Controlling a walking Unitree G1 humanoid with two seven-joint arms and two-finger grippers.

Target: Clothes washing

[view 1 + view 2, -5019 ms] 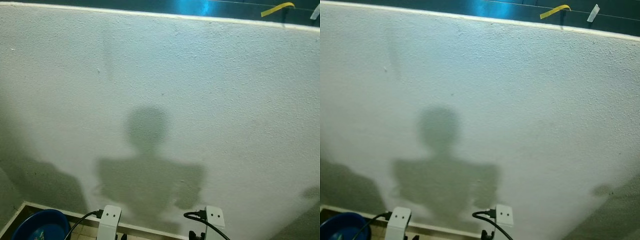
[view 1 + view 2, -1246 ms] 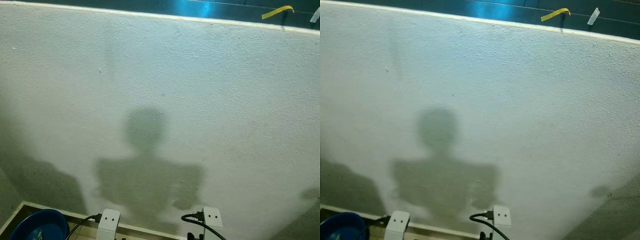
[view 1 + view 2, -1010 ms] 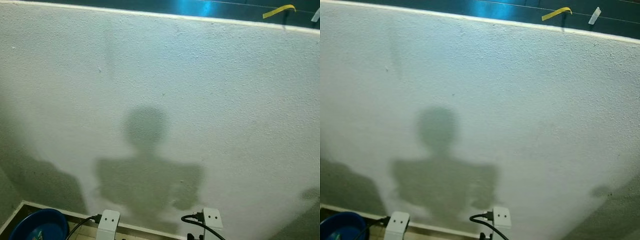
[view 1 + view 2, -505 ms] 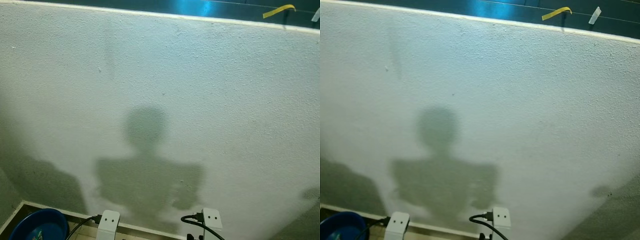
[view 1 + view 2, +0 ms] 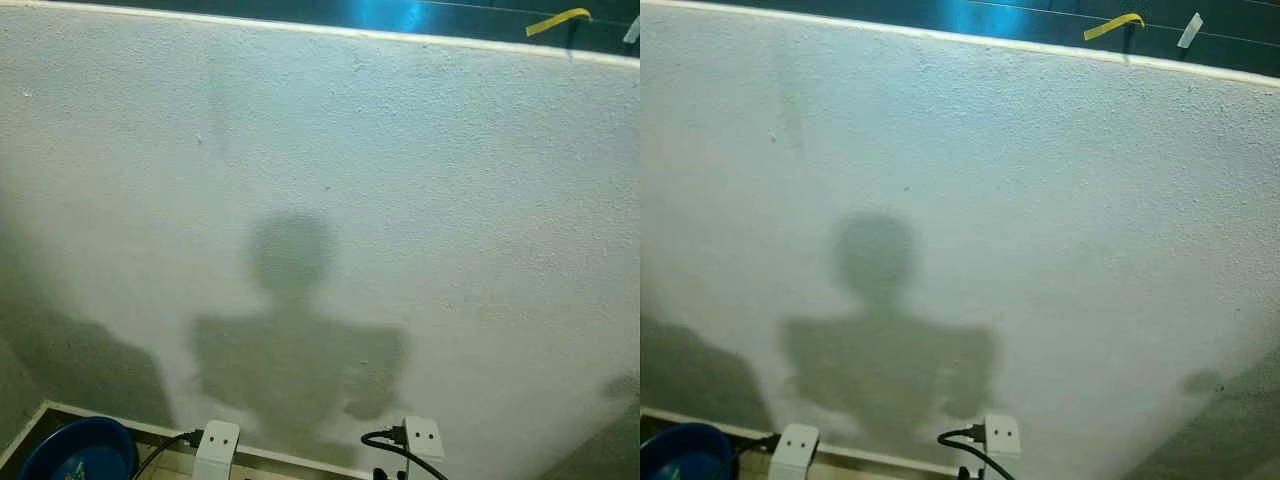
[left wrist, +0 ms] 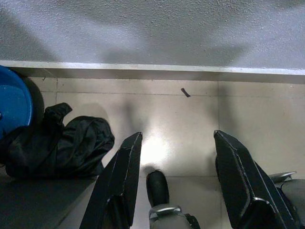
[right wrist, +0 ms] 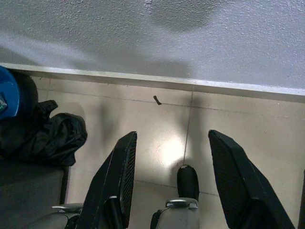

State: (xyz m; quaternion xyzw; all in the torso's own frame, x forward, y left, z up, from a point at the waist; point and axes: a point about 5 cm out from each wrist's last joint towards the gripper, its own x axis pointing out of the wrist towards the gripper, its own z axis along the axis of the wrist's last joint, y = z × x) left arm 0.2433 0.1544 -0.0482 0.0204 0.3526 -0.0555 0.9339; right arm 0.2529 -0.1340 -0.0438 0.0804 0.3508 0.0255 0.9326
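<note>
A crumpled black garment (image 6: pixel 57 143) lies on the tiled floor beside a blue basin (image 6: pixel 12 102), close to the foot of a white wall. The same black garment (image 7: pixel 40 133) and blue basin (image 7: pixel 7 93) appear in the right wrist view. My left gripper (image 6: pixel 178 179) hangs open above the beige tiles, nothing between its fingers. My right gripper (image 7: pixel 174 174) is open too, over the same floor. In the head views the blue basin (image 5: pixel 75 452) sits at the lower left by the wall's base.
A rough white wall (image 5: pixel 320 200) stands right in front of me, with my shadow on it. A yellow strip (image 5: pixel 555 20) hangs above the wall's top edge. A small dark scrap (image 6: pixel 185 92) lies on the tiles near the skirting. A dark mat (image 6: pixel 38 200) borders the garment.
</note>
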